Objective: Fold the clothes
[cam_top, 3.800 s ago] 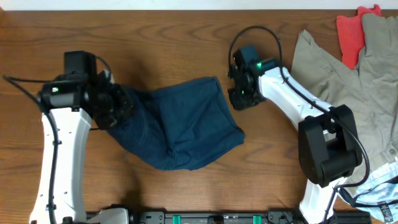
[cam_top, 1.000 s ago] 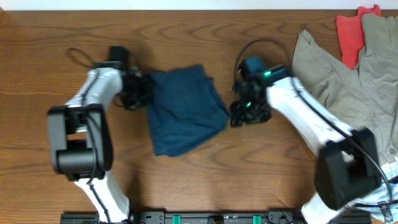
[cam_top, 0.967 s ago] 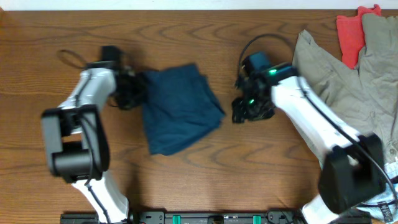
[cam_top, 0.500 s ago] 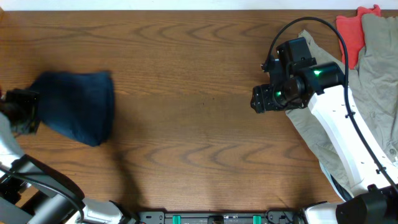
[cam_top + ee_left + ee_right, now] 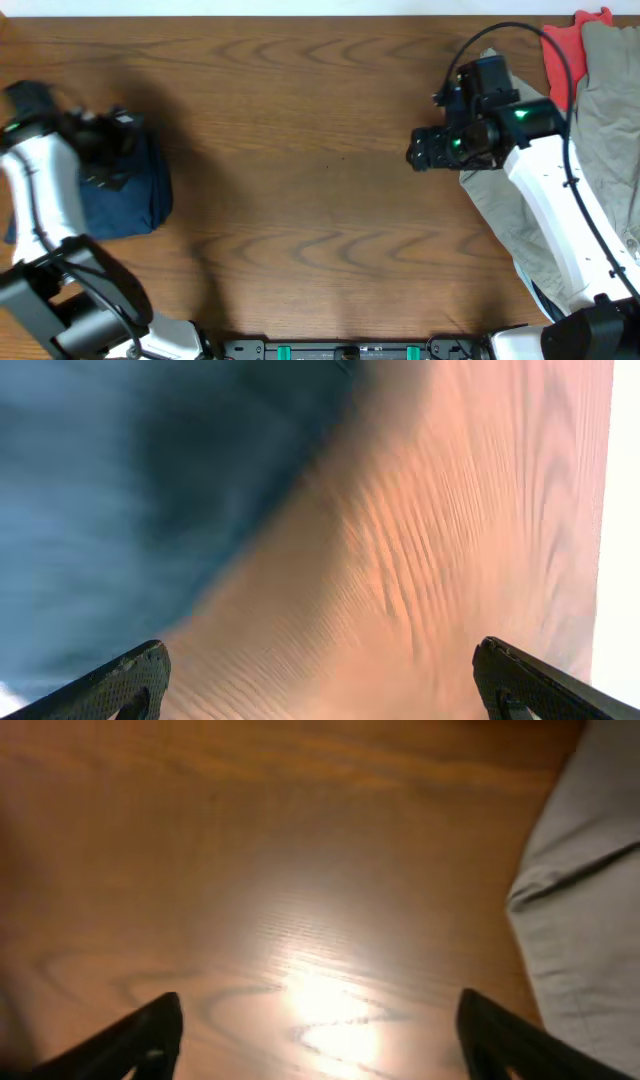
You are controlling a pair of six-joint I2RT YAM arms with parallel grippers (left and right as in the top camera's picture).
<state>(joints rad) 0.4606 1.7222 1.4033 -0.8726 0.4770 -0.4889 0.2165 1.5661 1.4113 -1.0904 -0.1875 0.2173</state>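
The clothes, dark navy shorts (image 5: 120, 200), lie bunched in a folded bundle at the table's far left edge. My left gripper (image 5: 106, 158) hovers over the bundle's upper part. In the left wrist view the left gripper (image 5: 325, 690) is open, with bare wood between its fingers and the navy shorts (image 5: 100, 490) blurred at upper left. My right gripper (image 5: 416, 152) is far across the table, by the left edge of a khaki garment. The right wrist view shows the right gripper (image 5: 320, 1040) open over bare wood, holding nothing.
A large khaki-beige garment (image 5: 590, 150) covers the right side, its edge (image 5: 590, 920) close to my right fingers. A red-orange cloth (image 5: 565, 50) lies at the back right. A pale blue denim piece (image 5: 615, 300) sits at the front right.
The shorts were carried from the middle to the far left. My left gripper has let them go and opened. My right gripper has opened wider and drawn back toward the khaki garment.
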